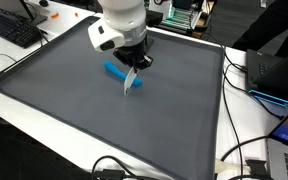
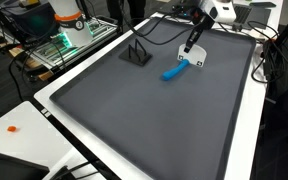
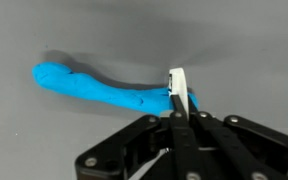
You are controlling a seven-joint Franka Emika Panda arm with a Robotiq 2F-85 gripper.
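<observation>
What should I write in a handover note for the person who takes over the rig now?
The hand is shut on the white scraper.
The tool is held up over the grey mat, towards one edge; the blue roll of dough seems to rest on the mat.
Done: the grasp.
Left: the dough is not yet cut.

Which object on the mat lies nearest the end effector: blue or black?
The blue one, right beside the white strip that the end effector grips; the black one lies far off.
</observation>
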